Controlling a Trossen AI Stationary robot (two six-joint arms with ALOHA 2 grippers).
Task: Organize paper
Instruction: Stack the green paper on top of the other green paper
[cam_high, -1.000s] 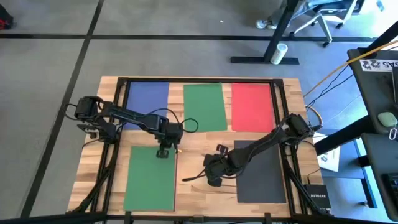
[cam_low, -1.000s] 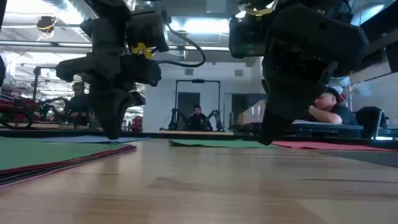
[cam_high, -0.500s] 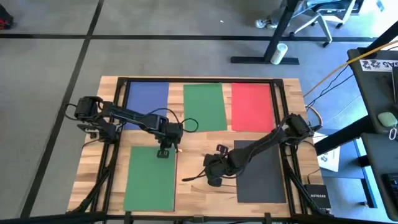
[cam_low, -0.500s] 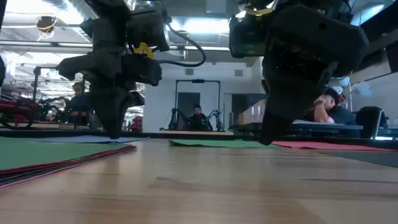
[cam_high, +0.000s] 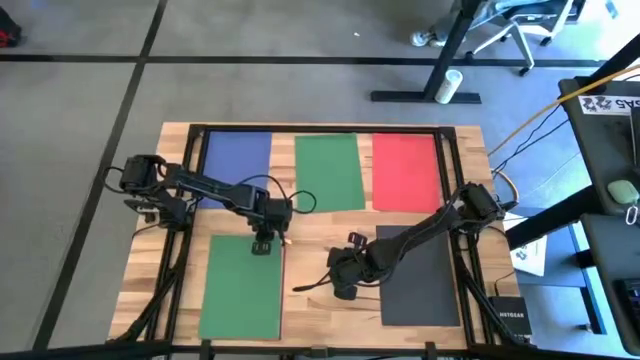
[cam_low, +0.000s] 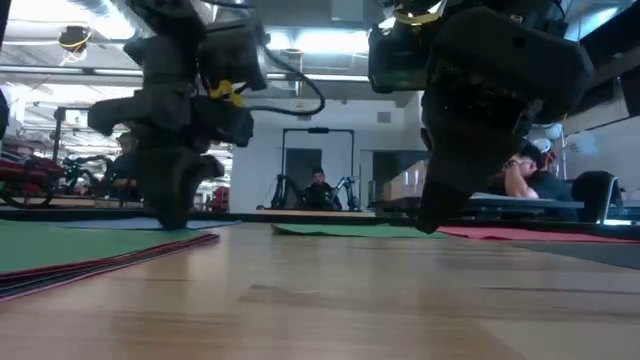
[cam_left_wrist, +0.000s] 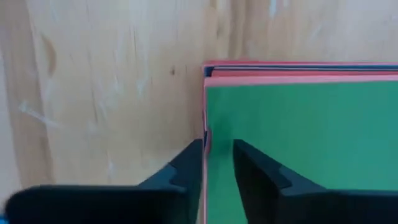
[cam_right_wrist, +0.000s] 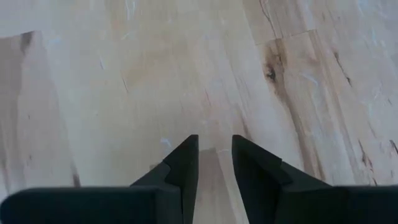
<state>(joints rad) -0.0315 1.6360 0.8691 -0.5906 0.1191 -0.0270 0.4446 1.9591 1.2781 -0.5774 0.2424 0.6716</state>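
Left fingers (cam_left_wrist: 217, 155) shifted slightly — narrowly parted, straddling green paper (cam_left_wrist: 305, 137) stack edge, nothing gripped.

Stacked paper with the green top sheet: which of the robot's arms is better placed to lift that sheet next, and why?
Probably left. The left gripper straddles the green top sheet's edge; the right gripper is over bare table.

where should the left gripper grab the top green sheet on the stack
By its far right corner edge, coming down from above. The green sheet lies flat on the stack, so only an edge offers grip. The left gripper already straddles that edge, one finger each side.
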